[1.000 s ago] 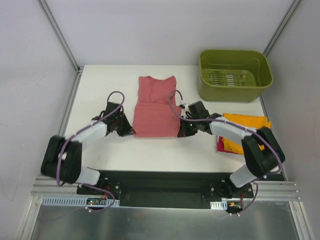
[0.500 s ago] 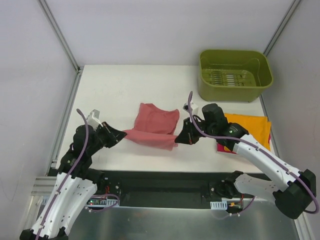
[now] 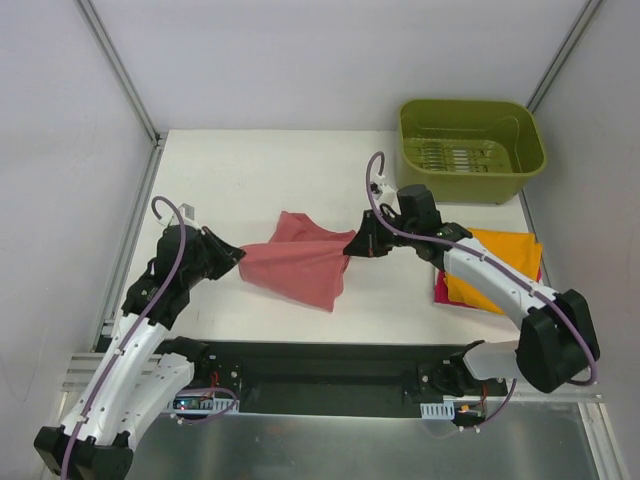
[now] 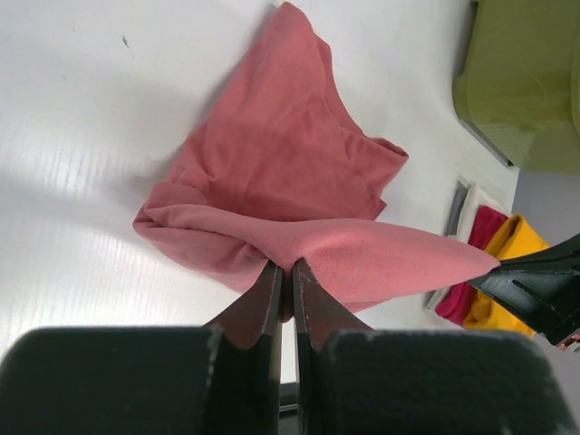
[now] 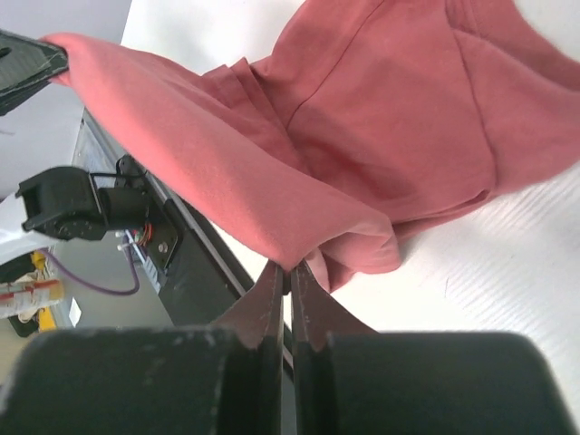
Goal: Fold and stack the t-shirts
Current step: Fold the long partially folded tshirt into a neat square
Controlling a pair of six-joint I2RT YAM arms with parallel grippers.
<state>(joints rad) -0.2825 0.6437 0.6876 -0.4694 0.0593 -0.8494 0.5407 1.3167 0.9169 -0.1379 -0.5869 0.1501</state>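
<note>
Top external view showed the red shirt (image 3: 300, 265) near the middle of the white worktop (image 3: 220, 180), with one edge lifted and drawn taut between the two arms. The left pincer (image 3: 238, 256) pinched that edge at its left end and the right pincer (image 3: 351, 244) pinched it at its right end. The cloth spanned the gap between them in a nearly straight line. A loose flap sagged from the held edge toward the near side of the worktop, and the far part of the shirt lay bunched on the surface. From the left wrist, the two dark fingers (image 4: 267, 304) were pressed together with a fold of red cloth caught between them. The rest of the shirt spread away in soft creases across the white surface. From the right wrist, the fingers (image 5: 308, 304) were likewise pressed together on a fold of the same shirt, and the stretched edge ran off toward the upper left of that view. To the right of the right arm, an orange shirt (image 3: 500, 265) lay folded flat on top of a pink shirt (image 3: 440, 291), of which only the edge peeked out. Both were well apart from the red shirt. A green tub (image 3: 470, 145) stood at the far right corner of the worktop, beyond the folded pair.
</note>
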